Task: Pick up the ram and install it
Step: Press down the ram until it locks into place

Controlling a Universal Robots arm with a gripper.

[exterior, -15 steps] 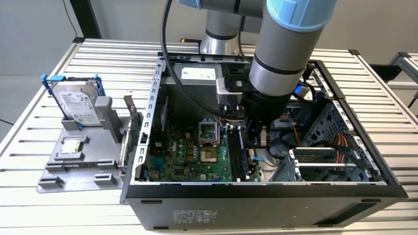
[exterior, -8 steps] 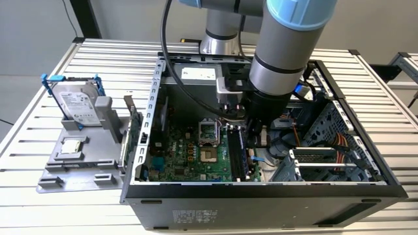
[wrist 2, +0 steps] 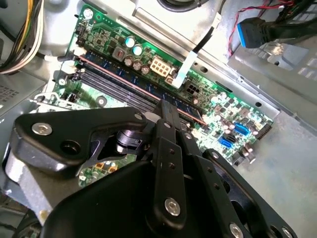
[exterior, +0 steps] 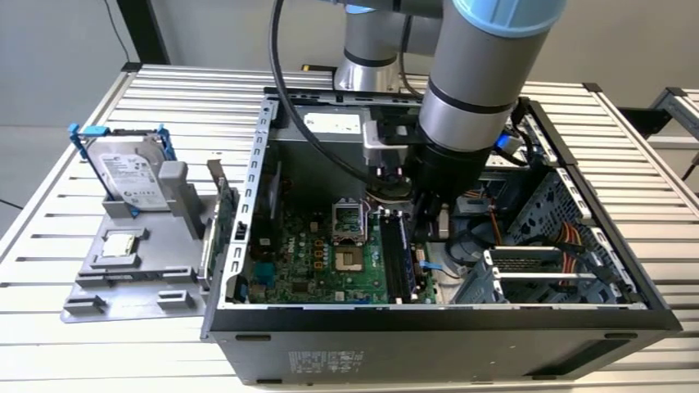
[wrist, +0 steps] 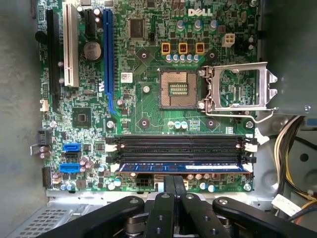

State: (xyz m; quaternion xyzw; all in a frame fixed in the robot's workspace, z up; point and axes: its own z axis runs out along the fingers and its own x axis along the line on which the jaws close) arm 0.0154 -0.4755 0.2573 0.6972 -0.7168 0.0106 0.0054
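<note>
The ram point(wrist: 181, 167) is partly covered by the gripper point(wrist: 174, 184) fingertips at its mid-length. In the exterior view, the fingers show below the arm point(exterior: 470, 106). Finger contact with the ram cannot be told.

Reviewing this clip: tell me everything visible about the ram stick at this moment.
The ram, a long, thin stick that looks blue-green with a row of small dark chips, lies edge-on along the motherboard's slot nearest the black gripper, parallel to the empty black slots beside it. White end latches flank the slots. The gripper's fingertips meet just above its middle; whether it is fully seated cannot be told.
</note>
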